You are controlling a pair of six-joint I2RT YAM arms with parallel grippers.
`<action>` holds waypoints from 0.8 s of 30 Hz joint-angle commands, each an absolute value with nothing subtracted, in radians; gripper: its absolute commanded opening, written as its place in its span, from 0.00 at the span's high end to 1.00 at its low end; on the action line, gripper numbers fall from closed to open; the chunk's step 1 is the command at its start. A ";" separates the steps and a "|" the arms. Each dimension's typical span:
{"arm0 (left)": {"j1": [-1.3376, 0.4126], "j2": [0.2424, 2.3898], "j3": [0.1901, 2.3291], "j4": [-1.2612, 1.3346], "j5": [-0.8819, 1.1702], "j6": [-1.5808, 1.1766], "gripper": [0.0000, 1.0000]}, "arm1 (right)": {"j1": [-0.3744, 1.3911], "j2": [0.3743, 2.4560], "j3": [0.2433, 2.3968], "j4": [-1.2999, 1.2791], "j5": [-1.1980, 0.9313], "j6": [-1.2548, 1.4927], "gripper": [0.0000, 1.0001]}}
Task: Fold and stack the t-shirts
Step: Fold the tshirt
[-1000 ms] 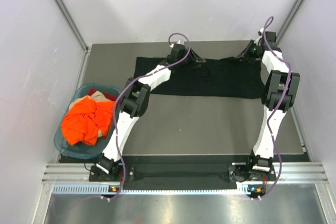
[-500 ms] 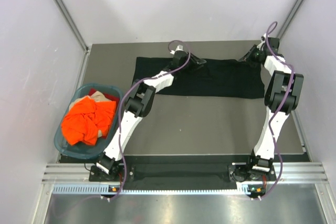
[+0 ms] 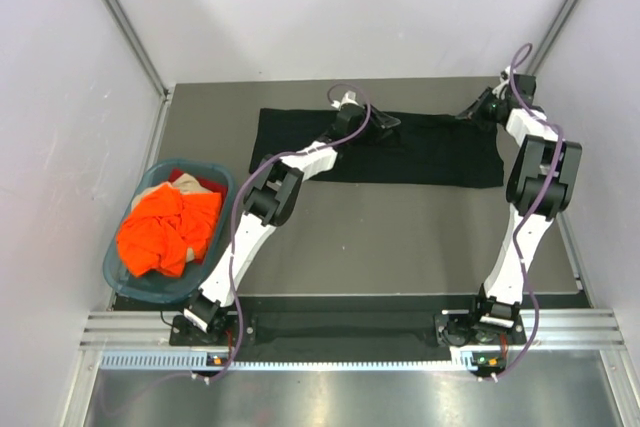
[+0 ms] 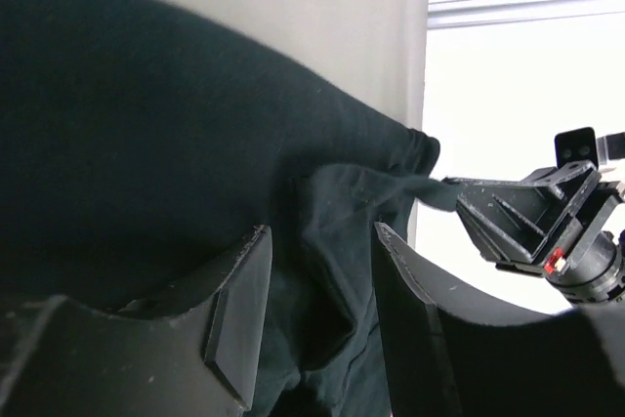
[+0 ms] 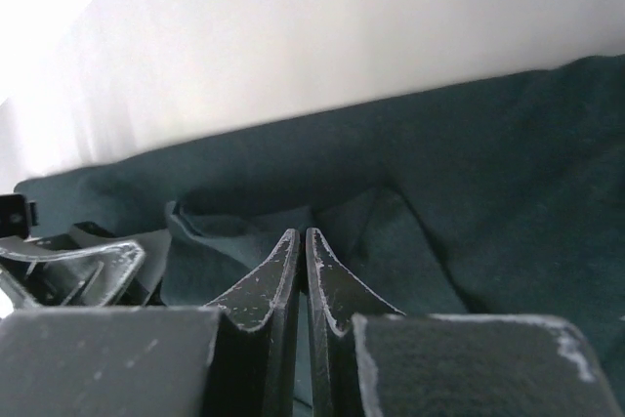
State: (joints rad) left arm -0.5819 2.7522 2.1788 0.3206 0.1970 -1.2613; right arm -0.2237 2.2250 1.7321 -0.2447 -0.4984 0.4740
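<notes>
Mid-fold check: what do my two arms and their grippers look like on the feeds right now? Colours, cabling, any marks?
Both arms match: the left arm and right arm have white links with bulky black joint housings, and a purple cable loops along each. The left gripper has matte black wedge-shaped fingers. The right gripper has black fingers too, with whitish scuffs along their edges.

One black t-shirt [image 3: 430, 152], one orange t-shirt [image 3: 165, 232]. One teal basket [image 3: 113, 272]. One left gripper [image 3: 388, 123], one right gripper [image 3: 468, 113].
</notes>
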 commanded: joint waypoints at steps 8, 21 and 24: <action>-0.604 2.807 2.330 0.261 0.137 -1.199 0.53 | -0.249 2.149 1.721 -0.163 -0.531 0.495 0.95; -0.629 2.873 2.390 0.285 0.115 -1.250 0.51 | -0.250 2.143 1.707 -0.133 -0.557 0.511 0.95; -0.629 2.881 2.396 0.295 0.106 -1.259 0.54 | -0.252 2.141 1.706 -0.137 -0.558 0.508 0.95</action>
